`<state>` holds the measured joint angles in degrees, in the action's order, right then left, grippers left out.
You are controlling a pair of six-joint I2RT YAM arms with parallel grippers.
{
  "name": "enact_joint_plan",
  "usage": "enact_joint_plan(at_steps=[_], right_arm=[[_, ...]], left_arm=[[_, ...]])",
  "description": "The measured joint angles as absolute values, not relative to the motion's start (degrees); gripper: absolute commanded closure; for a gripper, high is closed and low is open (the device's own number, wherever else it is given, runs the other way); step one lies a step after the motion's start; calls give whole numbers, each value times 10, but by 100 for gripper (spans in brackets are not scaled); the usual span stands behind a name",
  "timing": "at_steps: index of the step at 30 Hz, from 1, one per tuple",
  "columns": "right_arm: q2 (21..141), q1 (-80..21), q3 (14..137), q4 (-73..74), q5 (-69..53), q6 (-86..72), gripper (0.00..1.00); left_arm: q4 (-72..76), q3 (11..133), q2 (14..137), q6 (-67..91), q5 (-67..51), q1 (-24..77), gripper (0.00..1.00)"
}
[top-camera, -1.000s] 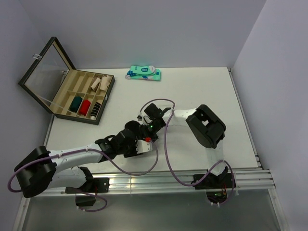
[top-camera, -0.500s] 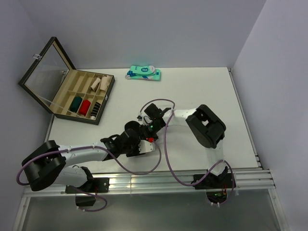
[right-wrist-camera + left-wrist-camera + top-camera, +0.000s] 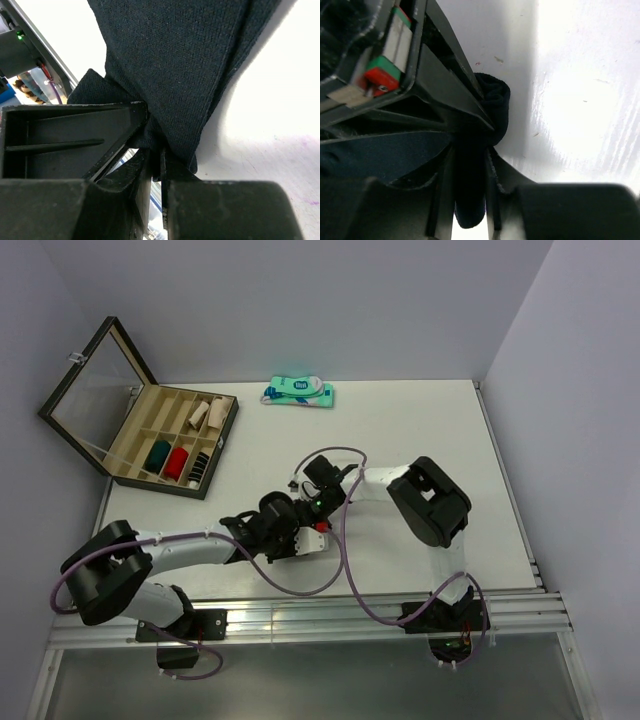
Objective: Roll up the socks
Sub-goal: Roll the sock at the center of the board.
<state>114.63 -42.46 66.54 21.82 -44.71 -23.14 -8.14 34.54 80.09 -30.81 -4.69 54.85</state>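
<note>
Right, the socks [image 3: 170, 60] first: from overhead you can't see them at all, since both grippers crowd over that spot, near the centre of the white surface [image 3: 420, 430] and a bit toward the arm bases. The wrist cams tell more. The right wrist view shows a broad sheet of dark knit fabric w/ folds, fanning out from the right gripper [image 3: 156, 165]. Its lower end is gathered to a narrow neck and pinched tight btwn the two fingers, so the jaws are together on the cloth. The left wrist view shows what the other doesn't: a bunched, rounded lump of the same dark fabric on the surface. A strip of it runs down btwn the fingers of the left gripper [image 3: 470, 200], which press it from both sides, so that one's clamped on the socks too. Can't tell one sock from the other; it all reads near-black.

Arms: the left arm [image 3: 180, 545] lies low and long from its base at bottom left, reaching right. The right arm [image 3: 430, 500] is folded, elbow out to the right, forearm pointing left, wrist turned down. The gripper tips sit nose to nose, socks btwn them.

Further out, an open wooden box [image 3: 228, 430] w/ compartments is at far left and a teal-and-white packet [image 3: 298, 392] at the far edge, both well apart from the socks.
</note>
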Motion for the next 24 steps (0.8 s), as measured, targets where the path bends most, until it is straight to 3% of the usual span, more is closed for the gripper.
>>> enact_joint_plan(at_steps=[6, 13, 24], right_arm=[[1133, -423, 644, 196, -446, -246, 68], [1030, -424, 560, 140, -379, -294, 48], [766, -389, 391, 49, -187, -390, 45]], left_arm=[[-122, 376, 822, -311, -99, 520, 94], [-160, 406, 845, -327, -180, 490, 100], [-301, 465, 895, -386, -333, 416, 100]])
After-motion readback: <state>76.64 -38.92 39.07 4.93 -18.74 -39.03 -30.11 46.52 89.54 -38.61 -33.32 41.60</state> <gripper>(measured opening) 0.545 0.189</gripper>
